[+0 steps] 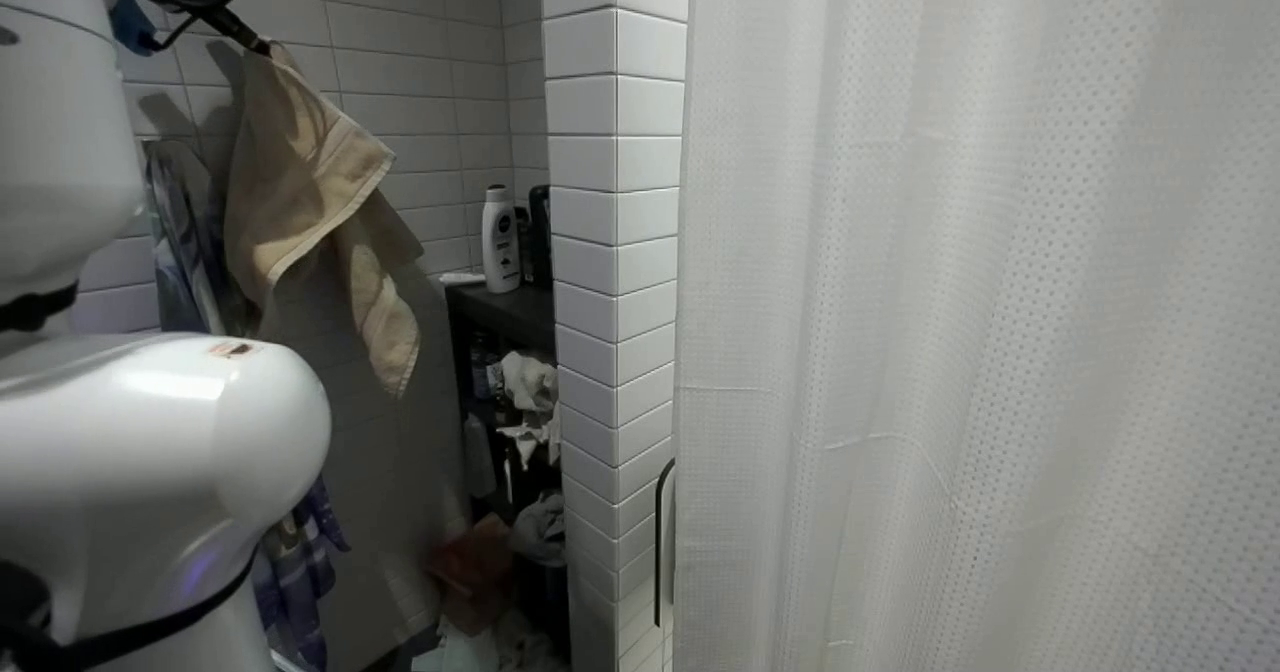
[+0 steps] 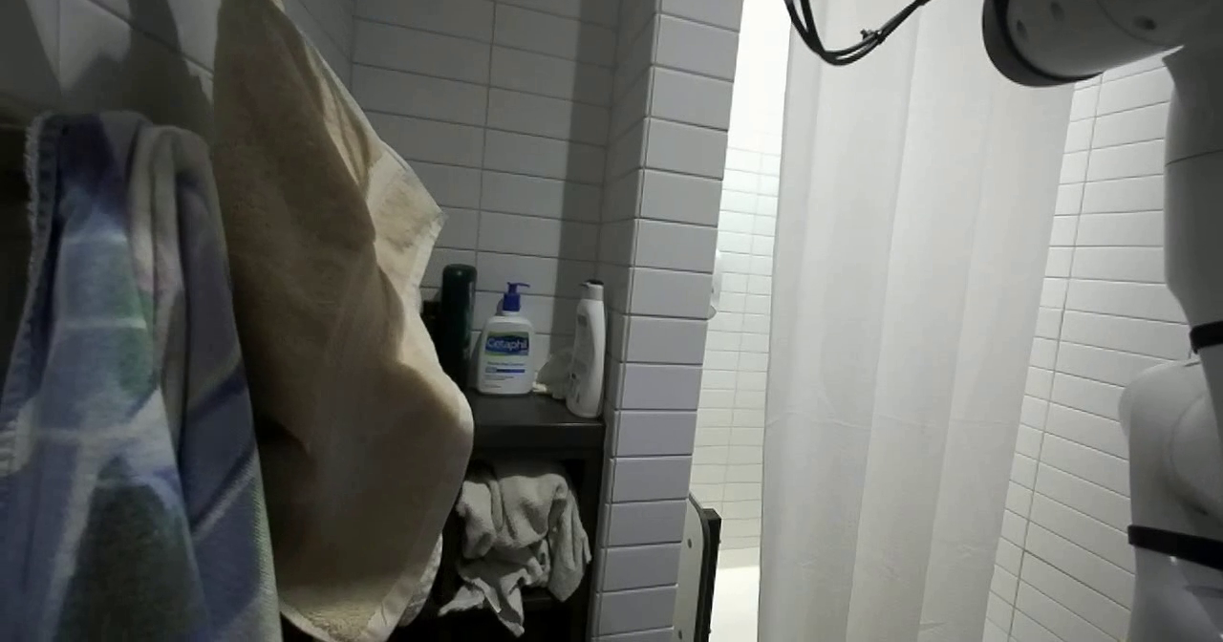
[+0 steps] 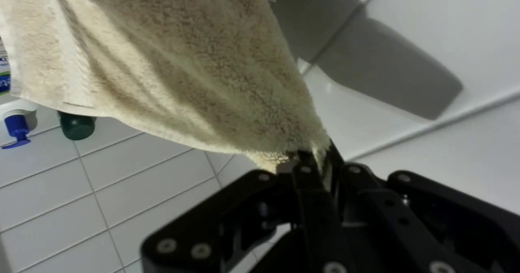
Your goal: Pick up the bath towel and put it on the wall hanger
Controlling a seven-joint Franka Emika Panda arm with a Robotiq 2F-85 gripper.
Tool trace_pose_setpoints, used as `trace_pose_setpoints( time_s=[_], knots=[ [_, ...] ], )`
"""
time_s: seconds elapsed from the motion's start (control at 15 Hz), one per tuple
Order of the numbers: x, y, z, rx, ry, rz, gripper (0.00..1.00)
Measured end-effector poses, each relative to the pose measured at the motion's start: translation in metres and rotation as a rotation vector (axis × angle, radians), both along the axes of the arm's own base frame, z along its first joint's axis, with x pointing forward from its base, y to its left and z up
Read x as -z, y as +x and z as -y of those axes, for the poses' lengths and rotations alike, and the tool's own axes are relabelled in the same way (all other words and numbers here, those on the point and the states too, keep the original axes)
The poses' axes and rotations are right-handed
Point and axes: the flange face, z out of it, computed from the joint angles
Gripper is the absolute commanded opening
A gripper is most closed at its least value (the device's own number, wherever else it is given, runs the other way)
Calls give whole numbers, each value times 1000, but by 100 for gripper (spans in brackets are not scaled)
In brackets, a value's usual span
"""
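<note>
Pump bottle [image 2: 504, 351], on which we read "Cetaphil", white bottle [image 1: 501, 242], print too small for us

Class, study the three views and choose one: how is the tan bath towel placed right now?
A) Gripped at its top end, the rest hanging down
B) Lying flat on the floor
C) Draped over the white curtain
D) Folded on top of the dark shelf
A, because the wrist view shows the hand shut on the narrow gathered end of the tan bath towel, which hangs down in both exterior views.
</note>
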Motion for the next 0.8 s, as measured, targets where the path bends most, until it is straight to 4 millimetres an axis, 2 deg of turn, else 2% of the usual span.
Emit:
trace_pose_setpoints(
  time_s=[0.33, 0.8],
  knots=[
    [-33, -6, 5, 20, 96, 14, 2],
    [-40, 3, 12, 53, 148, -3, 2]
  ],
)
